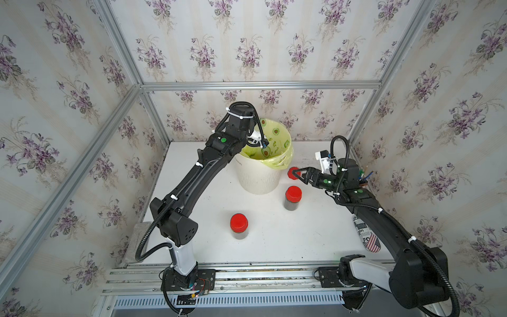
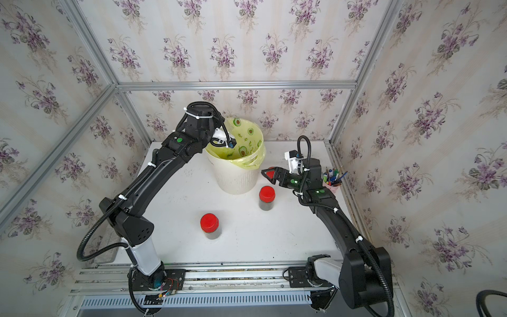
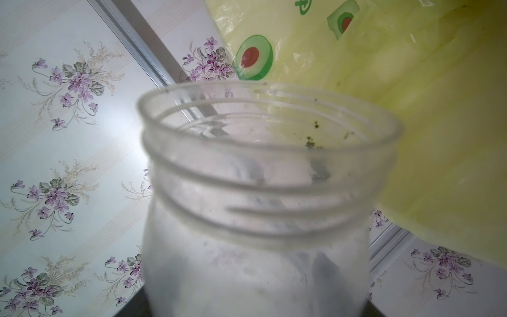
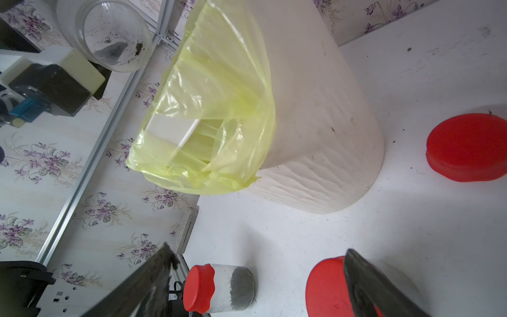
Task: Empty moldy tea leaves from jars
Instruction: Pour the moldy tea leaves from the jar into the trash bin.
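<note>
Leave standing, nearest the front of the white surface [image 1: 274,233], the small clear red-capped jar [image 1: 239,226], upright, with dark brownish-green moldy tea leaves [image 1: 239,233] filling its lower part. Likewise the second red-capped jar [image 1: 293,198], a little farther back and to the right.

Keep the right gripper [image 1: 298,175] as is: jaws spread wide, clamping nothing, poised over the loose round red cap [image 1: 290,173] just beside the cream plastic bin [image 1: 258,179]. No call to crowd the pour.

Farther back, above the rim of the yellow avocado-print bag [image 1: 277,141], hold firm with the left gripper [image 4: 79,55], clenched round the uncapped clear jar [image 3: 269,164]. Nearly empty, judging by its walls: only a few dark crumbs [image 3: 310,144] clinging near the threads.

Tip the mouth lower, well inside the bag's opening, then shake or tap lightly to loosen those specks. Avoid snagging the thin bag, and avoid squeezing harder on the slick wall.
</note>
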`<state>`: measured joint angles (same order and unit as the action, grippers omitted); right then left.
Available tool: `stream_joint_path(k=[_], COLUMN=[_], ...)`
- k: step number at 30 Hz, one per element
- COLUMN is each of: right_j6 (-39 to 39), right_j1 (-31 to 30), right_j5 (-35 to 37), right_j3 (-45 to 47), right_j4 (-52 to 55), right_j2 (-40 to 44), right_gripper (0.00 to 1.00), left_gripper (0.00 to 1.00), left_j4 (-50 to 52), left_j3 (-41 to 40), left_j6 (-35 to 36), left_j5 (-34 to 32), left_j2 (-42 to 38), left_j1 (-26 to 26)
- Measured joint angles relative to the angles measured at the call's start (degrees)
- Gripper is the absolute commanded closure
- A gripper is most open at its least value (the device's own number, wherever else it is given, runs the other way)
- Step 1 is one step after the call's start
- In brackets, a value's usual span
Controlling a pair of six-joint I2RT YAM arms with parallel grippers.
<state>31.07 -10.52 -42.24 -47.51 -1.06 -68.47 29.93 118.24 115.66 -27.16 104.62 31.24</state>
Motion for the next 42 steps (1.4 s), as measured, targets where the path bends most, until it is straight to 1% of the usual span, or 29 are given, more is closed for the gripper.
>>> stream_joint_path(k=[6,11,14,18,23,26,29,32,35,39,42], right_j6=[0.0,0.02,0.02,0.02,0.02,0.0,0.0,0.0,0.0,-0.02,-0.07], right_j1=[-0.07,-0.31,-0.35,-0.39,-0.52,-0.61,-0.61,-0.61,-0.61,-0.61,-0.61], right_j5=[-0.02,-0.07,-0.22,-0.24,-0.22,-0.22,-0.2,-0.17,-0.17,-0.07,0.24], right_j3=[-0.17,-0.17,-0.39,-0.81,-0.7,-0.7,-0.7,-0.61,-0.63,-0.63,-0.61], right_j4=[0.0,-0.02,0.0,-0.09,-0.09,-0.07,0.0,-0.02,-0.02,0.11,0.11], right_j2=[0.0,-0.26,-0.28,-0.28,-0.24,-0.15,0.07,0.11,0.09,0.28,0.35], right_gripper=[0.05,0.05,0.05,0.05,0.05,0.05,0.05,0.05,0.05,0.05,0.05], left_gripper=[0.38,0.38,0.38,0.37,0.37,0.37,0.37,0.36,0.36,0.36,0.36], left_j4=[1.57,1.64,2.1,-1.42,-1.75,-1.51,-4.72,-6.64,-4.96,-4.55,-6.34], left_j3=[1.01,-3.3,-1.66,0.55,-2.82,-0.31,1.86,-1.07,-3.26,-1.01,-0.31], left_j6=[0.11,0.15,0.2,0.24,0.26,0.33,0.31,0.31,0.33,0.33,0.33], left_j5=[-0.44,-0.5,-0.63,-0.17,0.15,0.13,0.33,0.98,0.59,0.26,1.07], left_j2=[-0.22,-1.16,-0.44,-0.7,-0.74,0.33,0.22,-0.61,-0.22,0.04,-0.46], left_j1=[0.0,-0.31,-0.63,0.39,0.24,0.31,1.05,0.79,0.02,0.76,1.05])
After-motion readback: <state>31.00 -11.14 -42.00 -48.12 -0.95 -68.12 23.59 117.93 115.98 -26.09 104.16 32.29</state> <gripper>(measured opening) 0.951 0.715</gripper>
